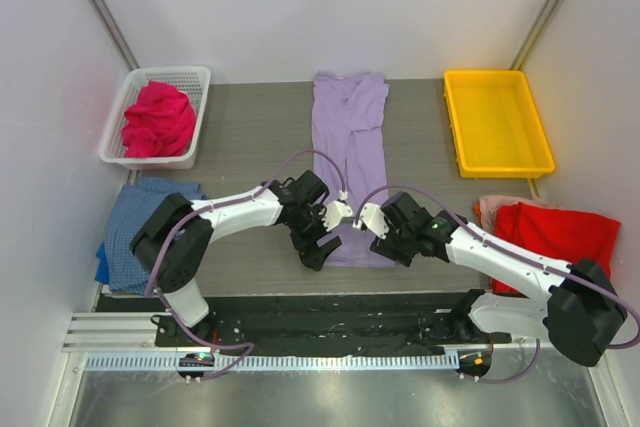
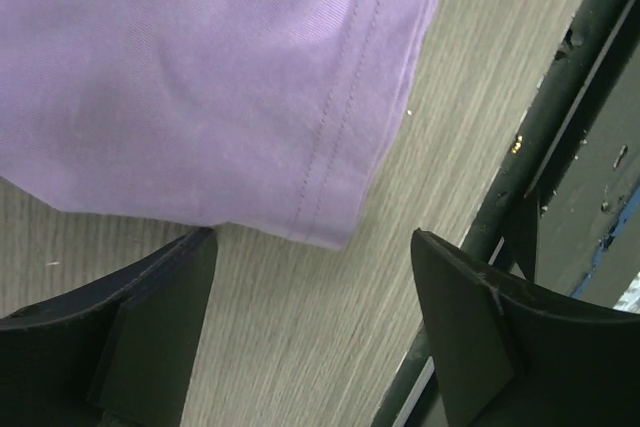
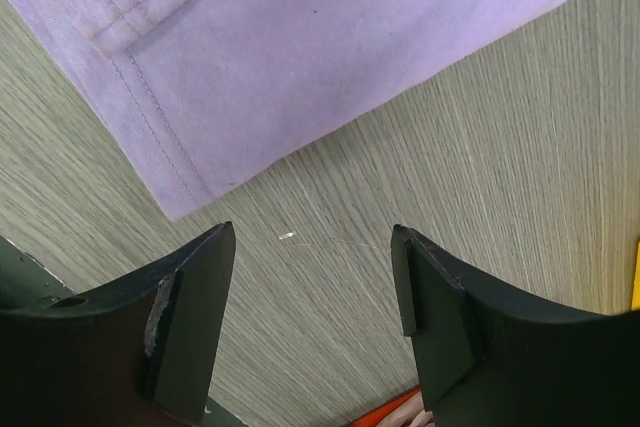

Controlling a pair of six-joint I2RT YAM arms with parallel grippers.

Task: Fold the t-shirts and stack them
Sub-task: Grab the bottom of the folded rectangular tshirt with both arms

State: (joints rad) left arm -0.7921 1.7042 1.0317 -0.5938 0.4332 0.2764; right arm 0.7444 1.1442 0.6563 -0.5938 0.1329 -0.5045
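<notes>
The lavender t-shirt (image 1: 350, 157) lies folded into a long strip down the middle of the table. Its near hem corners show in both wrist views (image 2: 200, 77) (image 3: 300, 47). My left gripper (image 1: 318, 245) hovers at the near left corner of the strip, open, with bare table between its fingers (image 2: 160, 327). My right gripper (image 1: 392, 245) is at the near right corner, also open and empty (image 3: 311, 232). A magenta-pink t-shirt (image 1: 158, 119) is bunched in the basket. The blue checked t-shirt (image 1: 130, 232) lies at the left, the red t-shirt (image 1: 555, 232) at the right.
A white mesh basket (image 1: 195, 77) stands at the back left and a yellow tray (image 1: 497, 122) at the back right. The dark rail at the table's near edge (image 2: 560, 97) runs close in front of both grippers. A pale peach cloth (image 1: 487, 207) peeks out beside the red shirt.
</notes>
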